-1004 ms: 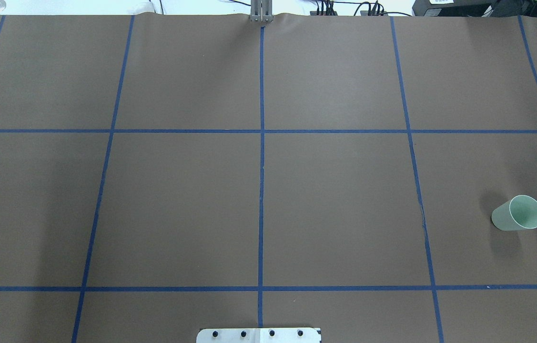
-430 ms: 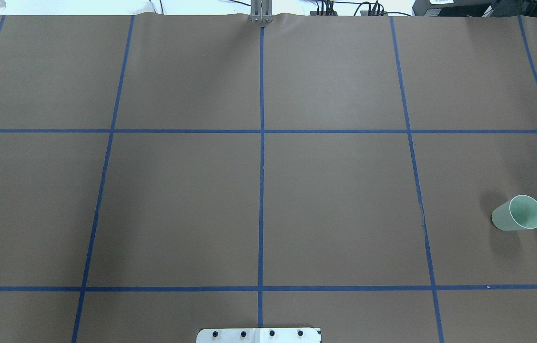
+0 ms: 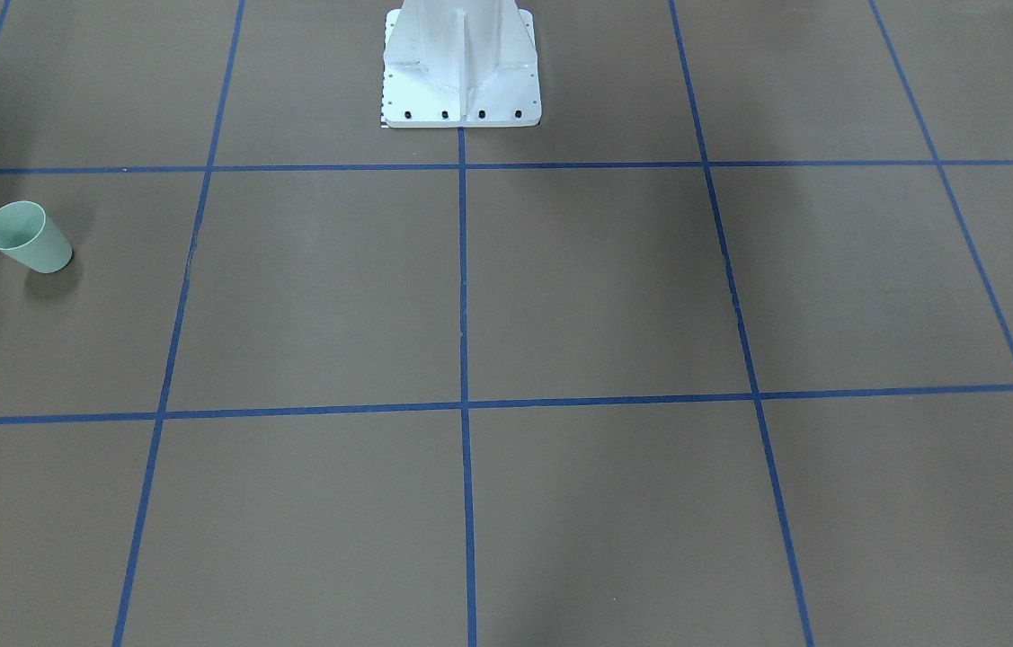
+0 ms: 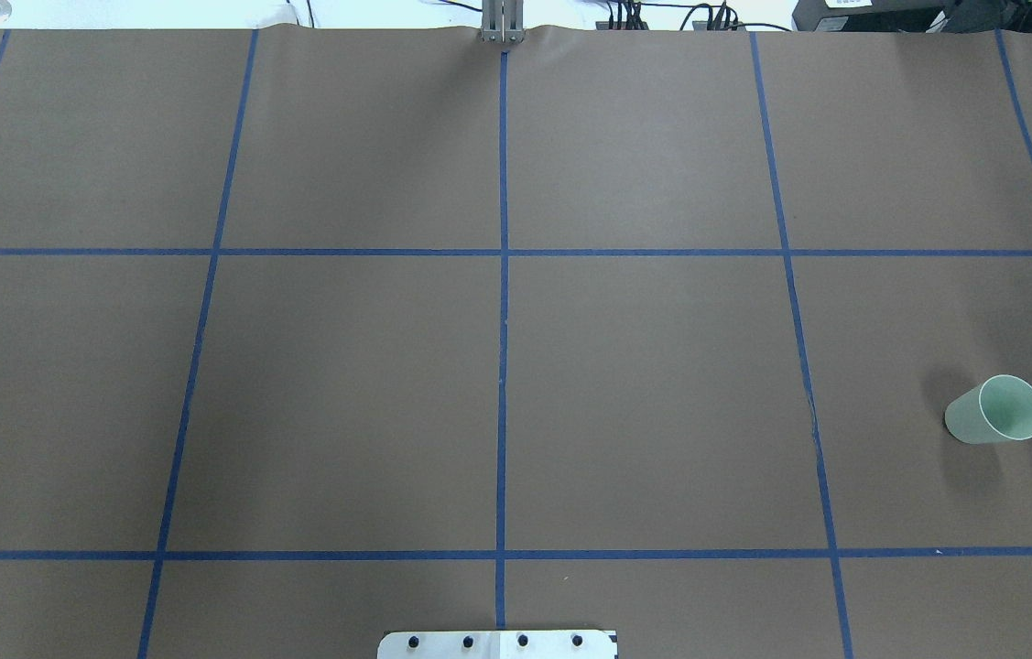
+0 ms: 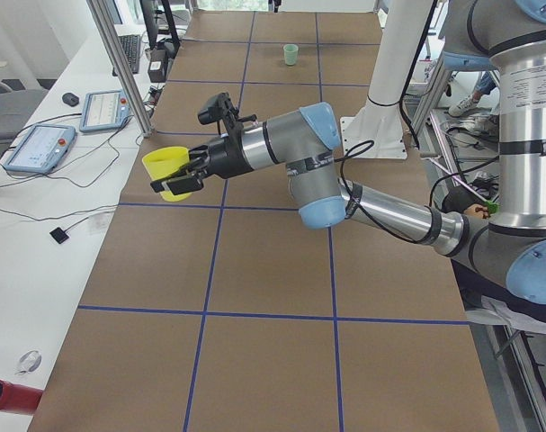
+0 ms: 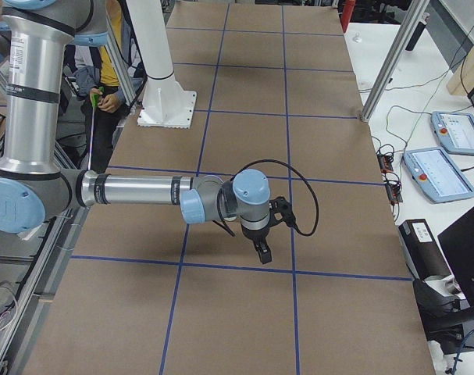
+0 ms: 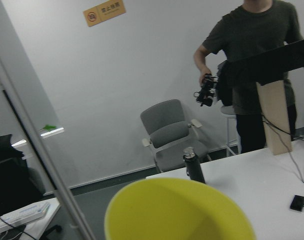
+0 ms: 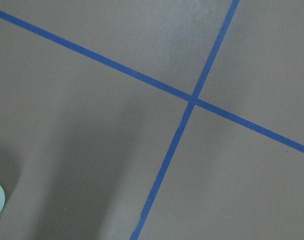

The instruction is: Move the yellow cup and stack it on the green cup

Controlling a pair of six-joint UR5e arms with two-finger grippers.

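From where I stand, the desk (image 4: 644, 366) is a broad brown sheet cut into squares by blue tape, and only one thing rests on it: the green cup (image 4: 994, 410), upright with its mouth open to the ceiling, out toward the robot's right end and inside the tape square there, touching none of the lines. The left arm reaches high and long across toward the operators' side at the other end, and the yellow cup (image 5: 165, 162) sits at the tip of the left gripper (image 5: 181, 178), up in the air over the edge of the brown sheet, tipped so its rim faces outward and a little up. Black fingers lie against the cup's side, and the gripper's jaws are closed on it. Its wrist camera looks over the yellow rim into the room, where a person in a dark shirt holds a small camera rig beside a grey chair (image 7: 174, 132) and a dark bottle (image 7: 193, 165) on a white table. The two cups are well apart, nearly the length of the desk between them. The right gripper (image 6: 262, 251) points straight down above a blue tape line near the right end; I cannot tell whether its fingers are apart or together. Its wrist view looks onto a crossing of tape lines, with a pale green sliver at the lower left edge. The white pedestal (image 3: 461, 63) stands at the robot's side.
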